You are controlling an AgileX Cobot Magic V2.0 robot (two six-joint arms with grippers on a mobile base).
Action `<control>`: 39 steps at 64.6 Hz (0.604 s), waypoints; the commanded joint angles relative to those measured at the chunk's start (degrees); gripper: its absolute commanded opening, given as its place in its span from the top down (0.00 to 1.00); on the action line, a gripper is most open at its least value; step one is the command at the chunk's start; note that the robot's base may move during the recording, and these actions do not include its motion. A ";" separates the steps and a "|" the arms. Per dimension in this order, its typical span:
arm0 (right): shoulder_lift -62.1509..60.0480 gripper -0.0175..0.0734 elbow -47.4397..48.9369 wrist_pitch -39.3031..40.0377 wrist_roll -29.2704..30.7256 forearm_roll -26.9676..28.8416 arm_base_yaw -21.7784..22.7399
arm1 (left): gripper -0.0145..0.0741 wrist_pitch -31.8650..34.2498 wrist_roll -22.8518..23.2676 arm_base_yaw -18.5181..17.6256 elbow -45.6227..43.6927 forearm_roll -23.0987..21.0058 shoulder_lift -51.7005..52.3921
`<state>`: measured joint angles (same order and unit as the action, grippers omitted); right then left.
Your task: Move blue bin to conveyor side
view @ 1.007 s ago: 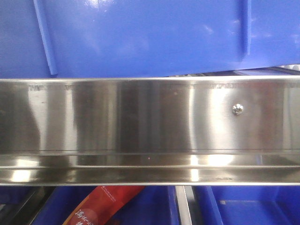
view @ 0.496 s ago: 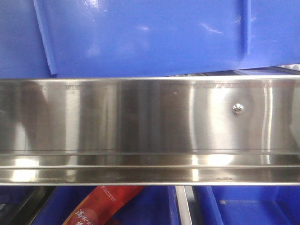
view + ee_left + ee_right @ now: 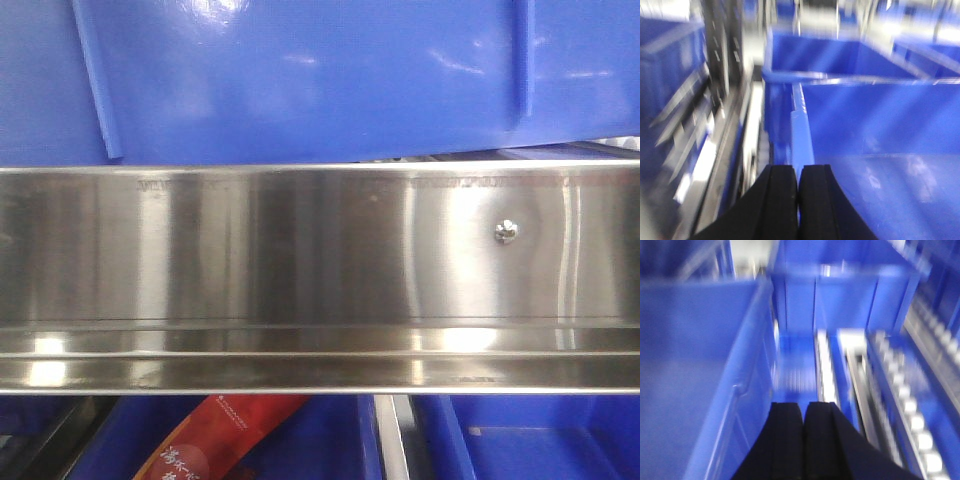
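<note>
My left fingers (image 3: 782,200) are pressed together, the blue bin (image 3: 880,130) rim running straight out from their tips. My right fingers (image 3: 787,440) are closed too, with the bin's wall on their left.

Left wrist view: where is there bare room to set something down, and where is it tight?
Bare: the inside of the blue bin, right of the wall that runs up to the left gripper; nothing lies in it. Tight: left of that wall, where metal racking stands close. The gripper's jaws are together at the wall's rim. The view is blurred.
</note>
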<state>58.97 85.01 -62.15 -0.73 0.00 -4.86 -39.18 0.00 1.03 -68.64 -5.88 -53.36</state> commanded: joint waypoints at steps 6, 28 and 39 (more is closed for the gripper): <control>8.62 0.90 8.47 -5.63 0.73 -0.48 -1.78 | 0.83 -7.05 0.00 -0.31 -10.49 -0.66 -11.60; 22.02 0.90 21.25 -7.81 0.73 -3.85 -5.08 | 0.83 -12.63 0.00 -0.31 -23.23 -1.62 -27.01; 26.00 0.90 23.51 -7.81 0.73 -3.85 -5.08 | 0.83 -16.78 1.73 -0.31 -26.60 -1.62 -32.01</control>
<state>83.64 107.25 -70.61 -0.52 -3.02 -9.87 -54.06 0.40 1.03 -93.61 -6.88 -83.65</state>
